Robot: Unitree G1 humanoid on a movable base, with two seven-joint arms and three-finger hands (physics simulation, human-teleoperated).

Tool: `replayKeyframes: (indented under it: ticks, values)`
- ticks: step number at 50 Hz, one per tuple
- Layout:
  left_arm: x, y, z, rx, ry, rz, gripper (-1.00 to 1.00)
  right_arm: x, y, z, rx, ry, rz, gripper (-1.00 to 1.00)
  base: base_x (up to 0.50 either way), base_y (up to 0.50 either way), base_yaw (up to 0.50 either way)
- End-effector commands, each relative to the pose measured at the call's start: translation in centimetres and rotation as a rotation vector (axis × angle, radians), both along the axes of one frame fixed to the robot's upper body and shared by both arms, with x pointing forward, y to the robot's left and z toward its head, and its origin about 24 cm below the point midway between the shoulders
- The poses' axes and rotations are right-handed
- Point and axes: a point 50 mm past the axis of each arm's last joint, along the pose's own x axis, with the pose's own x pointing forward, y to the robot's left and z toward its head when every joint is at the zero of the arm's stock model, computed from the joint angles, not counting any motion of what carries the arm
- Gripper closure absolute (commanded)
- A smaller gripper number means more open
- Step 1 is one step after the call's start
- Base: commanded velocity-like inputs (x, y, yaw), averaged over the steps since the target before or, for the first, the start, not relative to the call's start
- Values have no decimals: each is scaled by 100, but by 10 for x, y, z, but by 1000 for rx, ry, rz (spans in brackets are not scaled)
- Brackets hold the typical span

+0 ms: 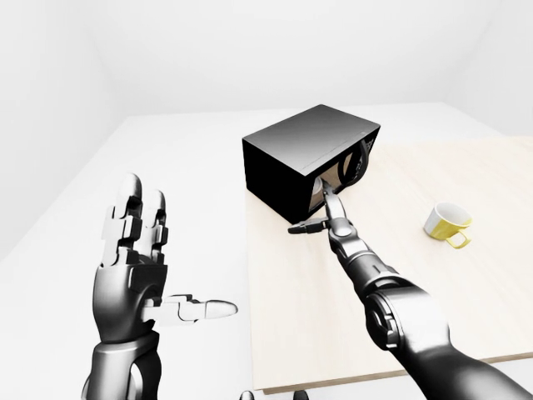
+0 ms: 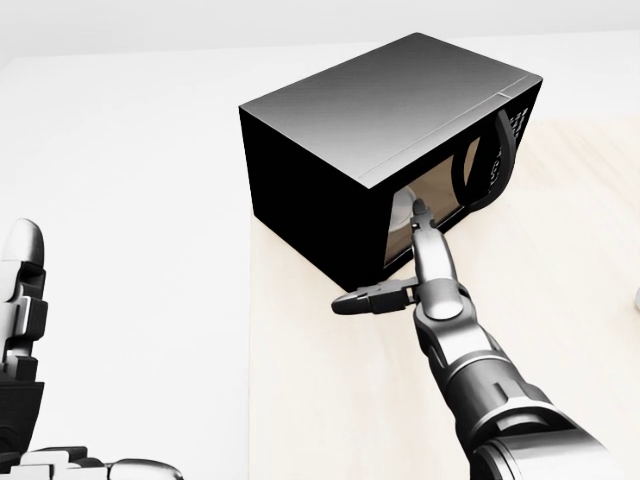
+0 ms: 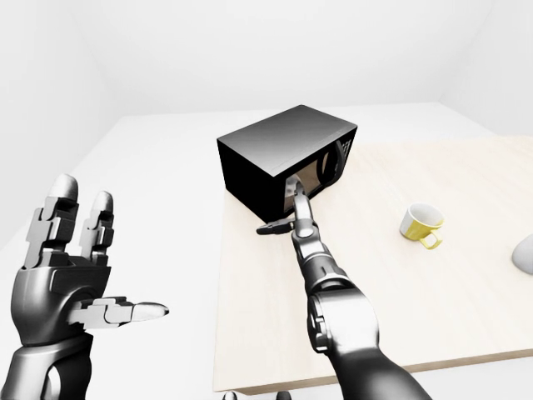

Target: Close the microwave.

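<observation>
A black microwave [image 2: 390,110] stands at the far left corner of a pale wooden table [image 1: 333,333]. Its glass door [image 2: 440,195] with a curved black handle [image 2: 505,150] looks nearly flush with the body. My right hand [image 2: 405,265] is open, its fingertips [image 2: 420,212] stretched out against the lower left of the door, thumb sticking out to the left. My left hand [image 1: 146,267] is open and raised, empty, off the table's left side.
A yellow and white mug [image 1: 448,223] stands upright on the table to the right of the microwave. A grey rounded thing [image 3: 525,252] shows at the right edge of the right-eye view. White floor and walls surround the table.
</observation>
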Motion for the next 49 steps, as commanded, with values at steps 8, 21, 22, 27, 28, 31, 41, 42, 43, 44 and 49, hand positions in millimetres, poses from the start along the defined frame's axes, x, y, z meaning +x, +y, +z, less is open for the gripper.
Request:
replayKeyframes:
  ticks: [8, 21, 22, 27, 28, 31, 41, 42, 43, 44, 49]
  values:
    - [1, 1, 0, 1, -3, 4, -100, -48, 7, 75, 134, -467, 143, -100, 0, 0, 0]
    - [0, -3, 2, 15, -8, 3, -100, -193, -8, 103, 64, -703, 130, -100, 0, 0, 0]
    - [0, -3, 0, 17, 3, 0, -100, -197, -6, 117, 39, -770, 130, -100, 0, 0, 0]
    - [1, 0, 3, 14, -16, 4, -100, -192, -1, 108, 58, -729, 141, -100, 0, 0, 0]
    - [1, 0, 3, 12, -16, 5, -100, -191, 0, 107, 57, -723, 141, -100, 0, 0, 0]
    - [0, -1, 3, 13, -14, 5, -100, -192, 0, 106, 59, -722, 143, -100, 0, 0, 0]
    - [0, -3, 1, 17, -2, 0, -100, -190, 2, 102, 60, -701, 139, -100, 0, 0, 0]
    - [0, -3, 1, 17, -2, 0, -100, -190, 2, 102, 59, -703, 139, -100, 0, 0, 0]
    - [0, -3, 1, 17, -2, 0, -100, -189, 2, 100, 61, -696, 140, -100, 0, 0, 0]
    - [0, -3, 1, 17, -1, -1, -100, -189, 3, 99, 60, -690, 141, -100, 0, 0, 0]
    - [-1, -3, 0, 17, 2, -2, -100, -190, 4, 99, 61, -688, 145, -100, 0, 0, 0]
